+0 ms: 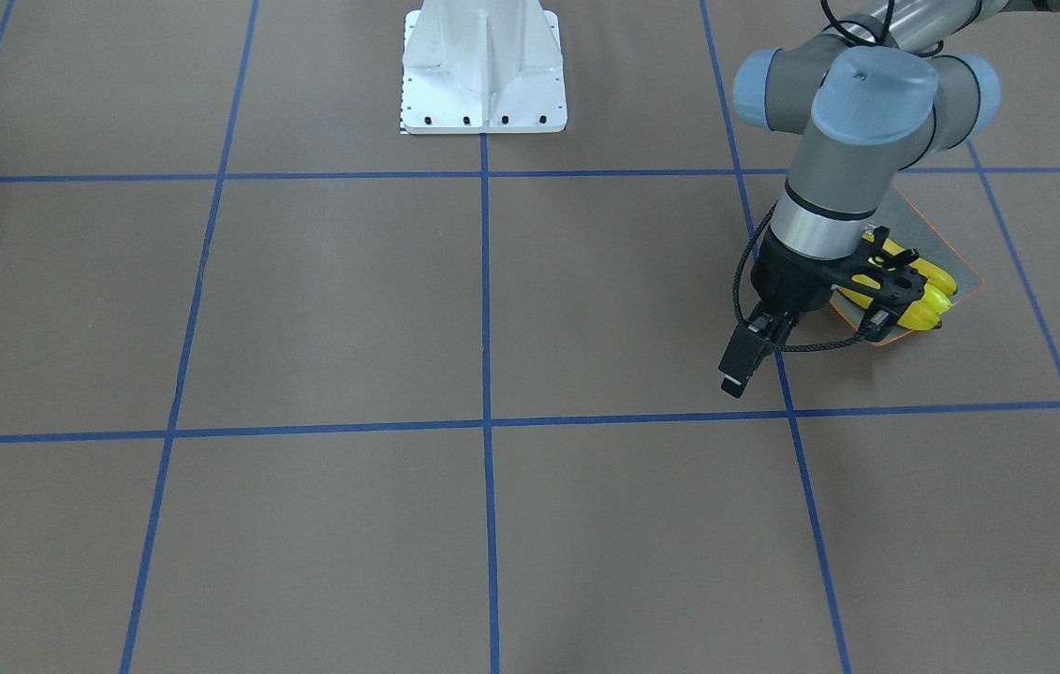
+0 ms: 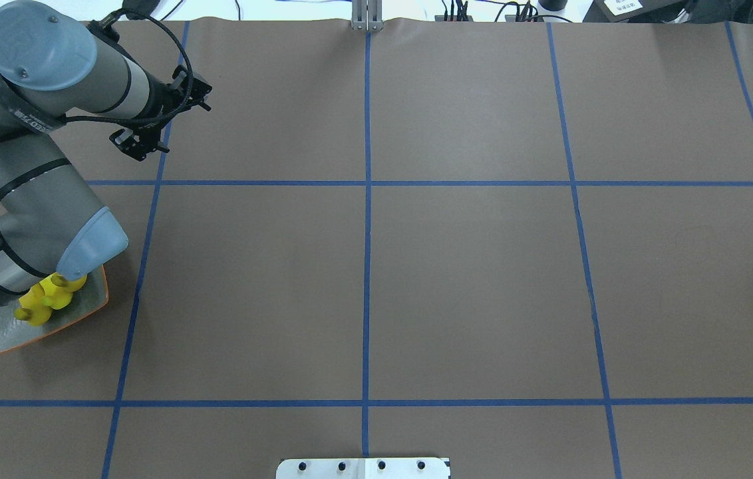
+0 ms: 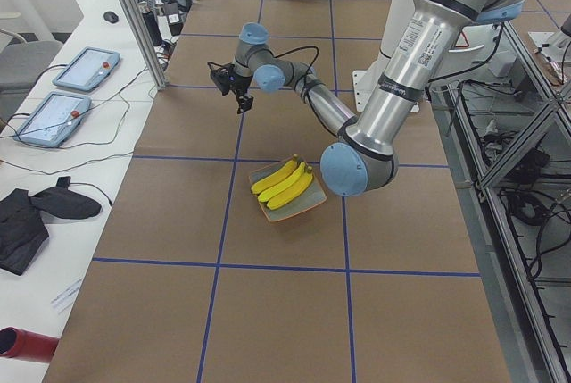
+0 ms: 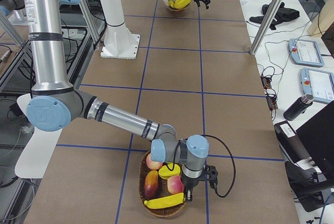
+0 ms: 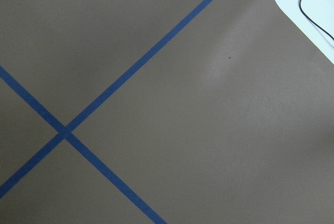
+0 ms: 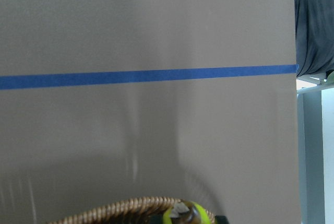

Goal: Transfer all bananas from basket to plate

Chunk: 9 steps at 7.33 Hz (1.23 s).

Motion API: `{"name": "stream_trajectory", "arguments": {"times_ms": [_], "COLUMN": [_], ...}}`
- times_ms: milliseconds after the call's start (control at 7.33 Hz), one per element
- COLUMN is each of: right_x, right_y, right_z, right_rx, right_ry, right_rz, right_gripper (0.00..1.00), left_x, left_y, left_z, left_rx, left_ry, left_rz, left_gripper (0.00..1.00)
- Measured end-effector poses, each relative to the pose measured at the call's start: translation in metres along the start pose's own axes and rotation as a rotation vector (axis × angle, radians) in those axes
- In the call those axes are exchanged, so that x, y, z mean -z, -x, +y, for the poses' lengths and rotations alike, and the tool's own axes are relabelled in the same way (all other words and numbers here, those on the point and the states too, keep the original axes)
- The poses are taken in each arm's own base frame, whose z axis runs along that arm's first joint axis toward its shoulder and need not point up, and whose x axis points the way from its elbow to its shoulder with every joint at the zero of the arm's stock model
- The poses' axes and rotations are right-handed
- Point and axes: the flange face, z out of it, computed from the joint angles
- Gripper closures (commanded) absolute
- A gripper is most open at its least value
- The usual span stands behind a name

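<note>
Front-facing: left gripper (image 1: 738, 367) over table (image 1: 352, 309), near plate (image 1: 931, 234), open or closed cannot be told; bananas (image 1: 931, 301) on plate. Overhead: plate toward table's left end. Left side: three bananas side by side. Right side: right gripper (image 4: 188, 196) over basket (image 4: 166, 213) at table's right end, above one banana (image 4: 164, 201) among other fruit (image 4: 152, 182); grip cannot be told

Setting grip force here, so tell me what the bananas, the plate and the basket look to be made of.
Bananas: likely plastic; uniform bright yellow, smooth skin.
Plate: probably glazed ceramic; grey-green face with a sheen, thin orange rim.
Basket: woven wicker or a similar fibre; twisted tan strands along its rim, matte.
</note>
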Motion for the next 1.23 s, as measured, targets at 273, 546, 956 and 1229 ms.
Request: {"name": "stream_trajectory", "arguments": {"times_ms": [273, 546, 956, 1229], "right_x": [0.038, 0.090, 0.155, 0.177], "right_y": [-0.006, -0.012, 0.004, 0.025], "right_z": [0.002, -0.008, -0.050, -0.068], "right_rx": [0.047, 0.061, 0.054, 0.042], "right_ry": [0.005, 0.008, -0.010, -0.001], "right_rz": [-0.010, -0.014, -0.038, -0.159], "right_gripper": [1.00, 1.00, 1.00, 1.00], "left_x": [0.001, 0.000, -0.005, -0.009], "left_y": [0.000, 0.001, 0.004, 0.007], "left_z": [0.000, 0.000, 0.002, 0.002], "left_rx": [0.000, 0.000, 0.001, -0.001], "left_ry": [0.000, 0.000, 0.003, 0.003], "left_rz": [0.001, -0.001, -0.010, -0.016], "left_gripper": [0.00, 0.00, 0.00, 0.00]}}
